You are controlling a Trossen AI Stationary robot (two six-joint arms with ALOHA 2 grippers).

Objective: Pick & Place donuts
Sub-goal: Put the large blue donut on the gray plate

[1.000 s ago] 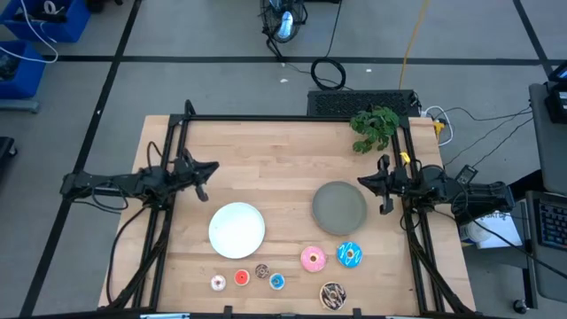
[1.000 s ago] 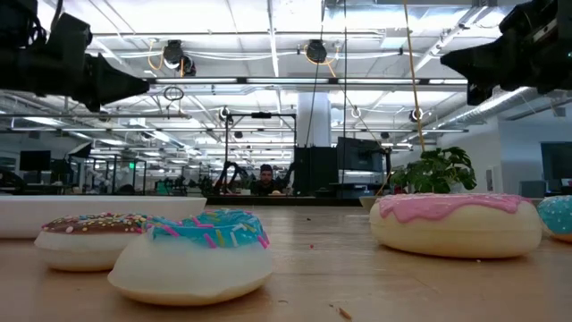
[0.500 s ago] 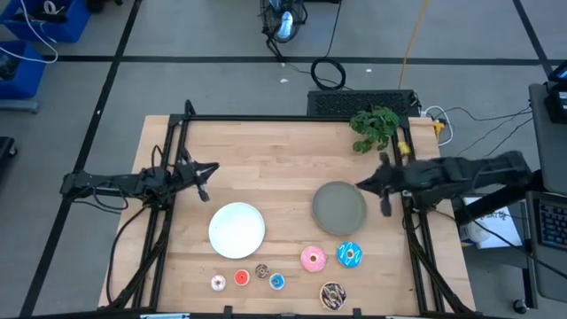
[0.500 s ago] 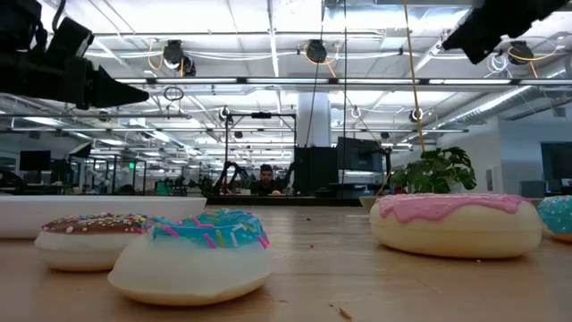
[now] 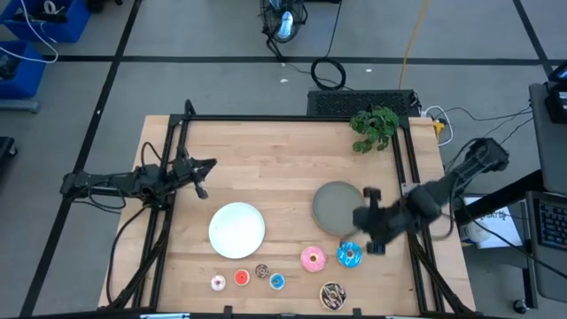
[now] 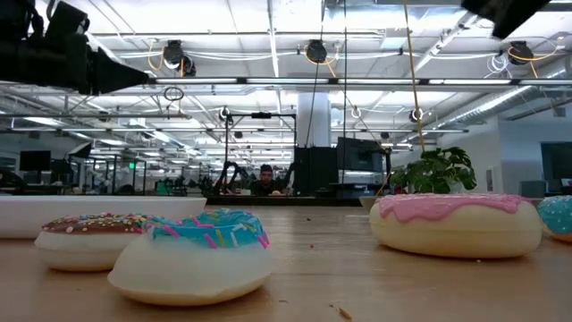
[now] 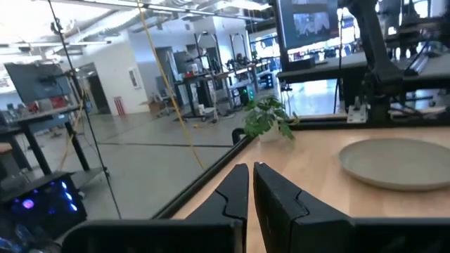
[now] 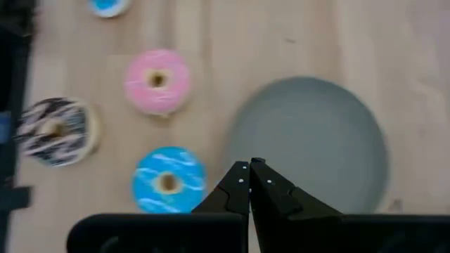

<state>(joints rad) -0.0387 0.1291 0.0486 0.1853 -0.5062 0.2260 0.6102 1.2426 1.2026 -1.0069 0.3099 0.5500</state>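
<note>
From my left arm's camera I look past the left gripper [image 7: 251,184], its two dark fingers [image 7: 232,193] pressed together with only a thin slit between them. Beyond them runs the wooden table [image 7: 330,197], edged by a black frame rail [image 7: 204,176]. A grey plate [image 7: 397,163] lies flat on the wood. A small green plant [image 7: 266,118] stands at the table's far corner. Behind the plate rises a dark arm [image 7: 380,63].
</note>
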